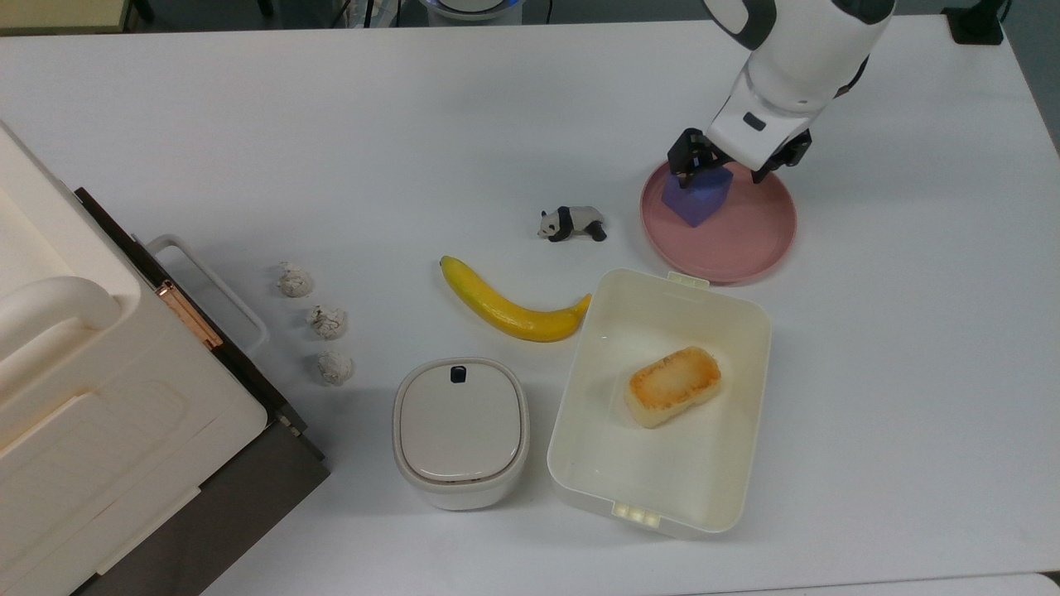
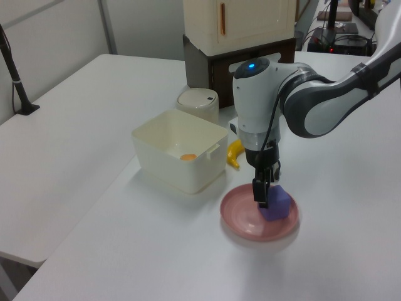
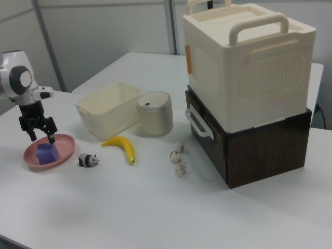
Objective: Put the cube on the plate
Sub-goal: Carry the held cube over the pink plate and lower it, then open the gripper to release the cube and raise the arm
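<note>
A: Where is the cube [image 1: 697, 197] sitting?
B: It is resting on the plate [image 1: 745, 236], toward the top view's left rim.
A: And the pincer [image 1: 722, 168]?
B: Released, its fingers are hanging spread just above the cube, gripping nothing, with the panda figurine [image 1: 572, 223] standing nearby

You have a wide matte white rectangular table [image 1: 248, 124] under even, soft light, with a second white table [image 2: 62, 132] beside it at the left view's left, pale grey partition wall panels [image 3: 104, 31] behind both, and a black clamp post [image 2: 14, 75] on the far edge.
</note>
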Action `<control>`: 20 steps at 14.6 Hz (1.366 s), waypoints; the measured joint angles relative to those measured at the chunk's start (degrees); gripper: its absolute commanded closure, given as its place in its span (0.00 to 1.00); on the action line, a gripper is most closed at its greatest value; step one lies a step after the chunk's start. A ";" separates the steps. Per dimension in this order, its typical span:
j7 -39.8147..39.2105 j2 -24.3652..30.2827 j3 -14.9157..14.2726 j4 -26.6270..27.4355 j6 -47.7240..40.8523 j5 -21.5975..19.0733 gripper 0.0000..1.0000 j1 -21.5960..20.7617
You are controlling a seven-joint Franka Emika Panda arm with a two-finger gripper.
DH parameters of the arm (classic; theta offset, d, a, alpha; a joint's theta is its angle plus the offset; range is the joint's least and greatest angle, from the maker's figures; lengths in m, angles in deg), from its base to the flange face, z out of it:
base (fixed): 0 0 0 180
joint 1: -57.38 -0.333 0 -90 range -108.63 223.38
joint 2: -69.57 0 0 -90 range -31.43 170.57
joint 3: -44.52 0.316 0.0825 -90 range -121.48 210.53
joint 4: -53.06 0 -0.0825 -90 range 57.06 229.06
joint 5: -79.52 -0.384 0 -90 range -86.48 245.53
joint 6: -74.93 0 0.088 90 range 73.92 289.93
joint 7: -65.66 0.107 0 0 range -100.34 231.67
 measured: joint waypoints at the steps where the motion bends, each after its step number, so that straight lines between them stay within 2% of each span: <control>1: 0.27 0.23 -0.16 -0.59 -0.11 0.07 0.00 0.02; 3: 0.28 1.81 -1.33 -1.70 -2.41 0.17 0.00 0.40; 5: -1.25 4.51 -2.23 -2.43 -6.17 0.39 0.00 2.61; 7: -5.11 8.27 -2.58 -2.68 -9.83 0.41 0.00 6.92; 9: -9.65 12.73 -2.76 -2.75 -12.62 0.41 0.00 14.02; 10: -10.79 13.60 -2.78 -2.83 -13.36 0.41 0.00 15.98; 14: -13.31 14.46 -2.83 -3.52 -15.20 0.41 0.00 21.61; 20: -13.37 14.41 -2.84 -4.71 -15.20 0.41 0.00 26.77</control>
